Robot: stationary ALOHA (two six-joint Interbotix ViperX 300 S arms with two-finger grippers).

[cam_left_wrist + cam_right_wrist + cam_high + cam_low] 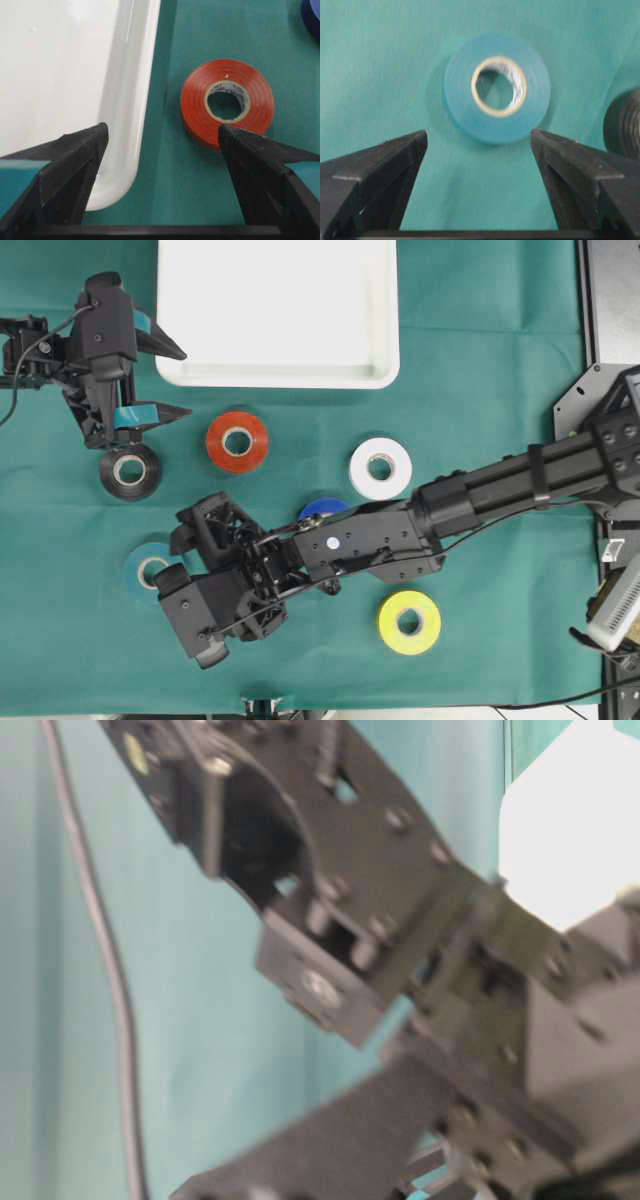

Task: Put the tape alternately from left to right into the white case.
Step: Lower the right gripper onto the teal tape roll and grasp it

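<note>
Tape rolls all lie on the green cloth [60, 640] outside the empty white case [278, 312]; judging by the spread right gripper [479, 150] facing the teal roll [497, 87], pickup comes next: advance, straddle, close, while the left gripper [162, 145] waits spread.

- A blurred black robot arm [400, 980] fills most of the view from close up, running from the upper left down toward the lower right.
- Its plates carry round screw heads, and gaps between the plates let the background through.
- A thin grey cable [110, 980] hangs down the left side, curving slightly.
- Teal cloth [200, 1050] lies behind everything.
- A bright white shape [570, 830] sits at the upper right, partly behind the arm; what it is cannot be told.
</note>
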